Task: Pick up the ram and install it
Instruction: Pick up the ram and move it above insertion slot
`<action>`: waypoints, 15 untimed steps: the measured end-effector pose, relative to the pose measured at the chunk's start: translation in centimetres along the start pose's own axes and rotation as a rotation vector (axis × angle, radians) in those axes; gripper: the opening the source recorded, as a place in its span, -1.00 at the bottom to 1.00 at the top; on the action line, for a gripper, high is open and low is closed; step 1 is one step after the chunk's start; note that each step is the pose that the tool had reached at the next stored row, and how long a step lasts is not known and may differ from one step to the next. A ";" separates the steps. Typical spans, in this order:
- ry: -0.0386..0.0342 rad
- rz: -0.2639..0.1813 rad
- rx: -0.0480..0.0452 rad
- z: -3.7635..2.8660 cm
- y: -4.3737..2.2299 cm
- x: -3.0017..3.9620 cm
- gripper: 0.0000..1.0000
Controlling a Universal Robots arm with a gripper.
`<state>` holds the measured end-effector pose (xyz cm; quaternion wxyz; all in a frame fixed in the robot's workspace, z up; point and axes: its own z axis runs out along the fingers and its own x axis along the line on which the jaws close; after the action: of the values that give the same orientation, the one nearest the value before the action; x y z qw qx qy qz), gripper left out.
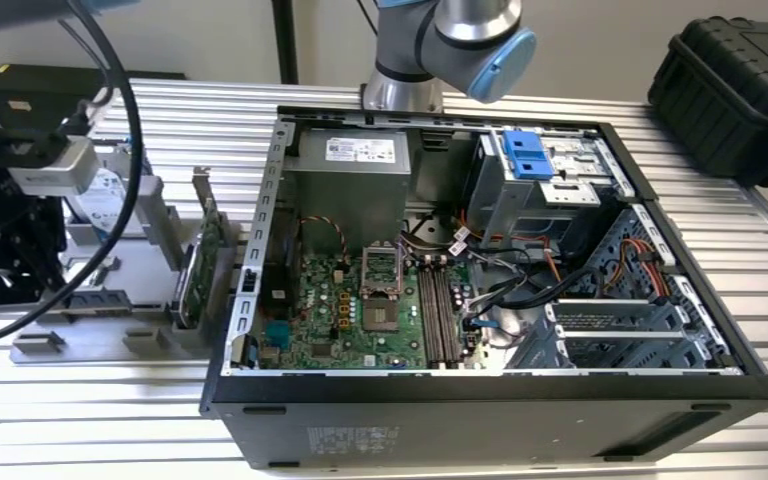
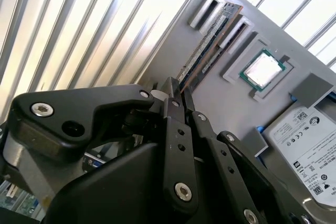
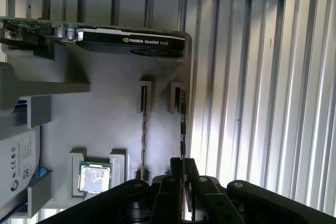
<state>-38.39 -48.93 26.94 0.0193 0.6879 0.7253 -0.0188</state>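
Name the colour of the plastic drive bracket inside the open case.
The drive bracket is blue; exterior view shows it best.

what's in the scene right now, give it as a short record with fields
gripper: at one end of the ram, over the grey holder
ram: on edge, in the gripper, lifted out of its holder slot
second stick: on edge in the neighbouring slot, apart from the ram
processor chip: flat in its own recess
hard drive: in the holder, beside the processor chip
graphics card: on edge in the holder
computer case: open, motherboard showing
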 end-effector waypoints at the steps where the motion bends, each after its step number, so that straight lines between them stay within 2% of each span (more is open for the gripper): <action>1: 0.0000 0.000 -0.0001 -0.05 0.00 0.00 -1.00; 15: 0.0000 0.000 0.0000 -0.85 0.01 -0.06 -1.00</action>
<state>-38.38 -48.94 27.79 0.0193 0.6878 0.7254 -0.0188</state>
